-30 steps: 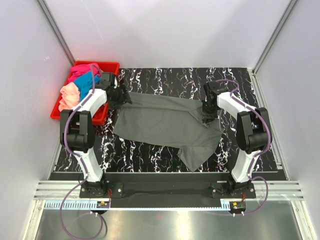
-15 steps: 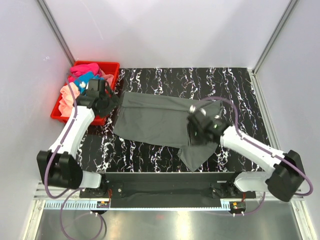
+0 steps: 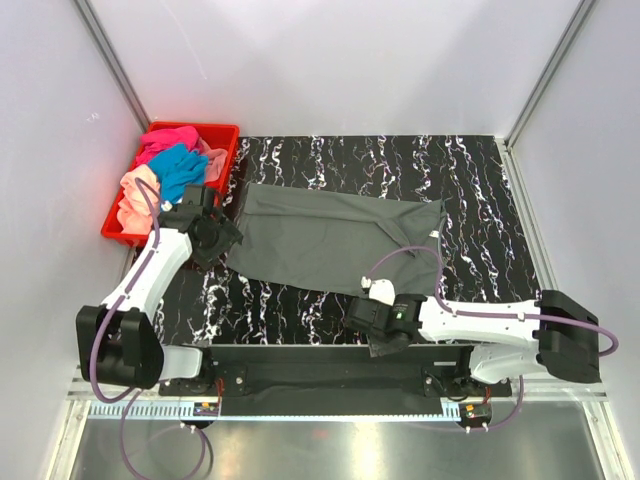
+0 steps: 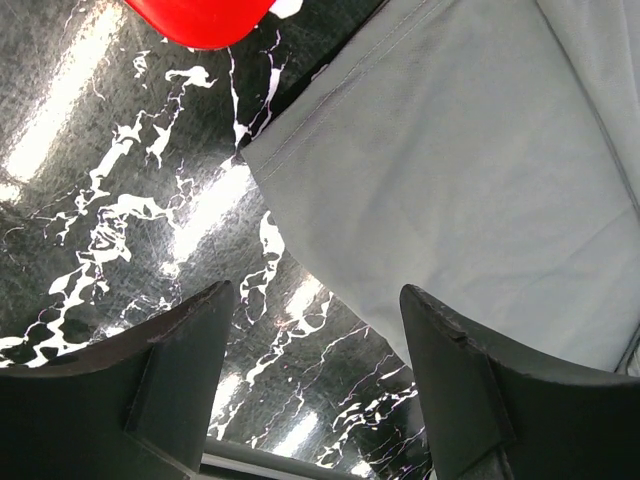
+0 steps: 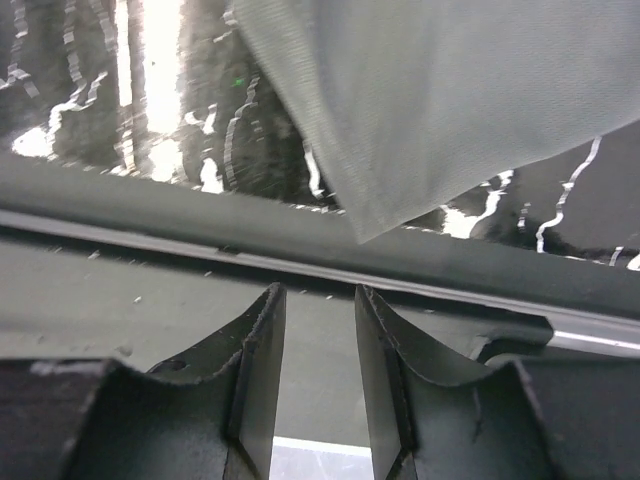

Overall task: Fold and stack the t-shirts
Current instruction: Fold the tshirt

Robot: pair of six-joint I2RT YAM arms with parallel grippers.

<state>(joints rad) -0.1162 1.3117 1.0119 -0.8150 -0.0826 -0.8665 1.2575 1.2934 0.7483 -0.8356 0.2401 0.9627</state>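
A dark grey t-shirt [image 3: 320, 240] lies spread on the black marbled table, its lower right flap partly under my right arm. My left gripper [image 3: 220, 240] hovers at the shirt's left edge, open, with table and the shirt's edge between its fingers [image 4: 180, 340]; the shirt's corner [image 4: 450, 180] lies just beyond them. My right gripper [image 3: 372, 325] is low at the table's front edge, slightly open and holding nothing [image 5: 318, 292]; a corner of the grey t-shirt [image 5: 430, 100] lies just ahead of it. Pink [image 3: 170, 140], teal [image 3: 180, 168] and peach [image 3: 135, 195] t-shirts are heaped in the crate.
The red plastic crate [image 3: 222, 130] stands at the table's left rear corner, its corner [image 4: 200, 15] close to my left gripper. A metal frame rail [image 5: 300, 265] runs along the table's front edge under my right gripper. White walls enclose the sides and back.
My right arm swung from the shirt's right side down to the front edge and its jaws parted. The left gripper moved toward the table's front along the shirt's left edge.
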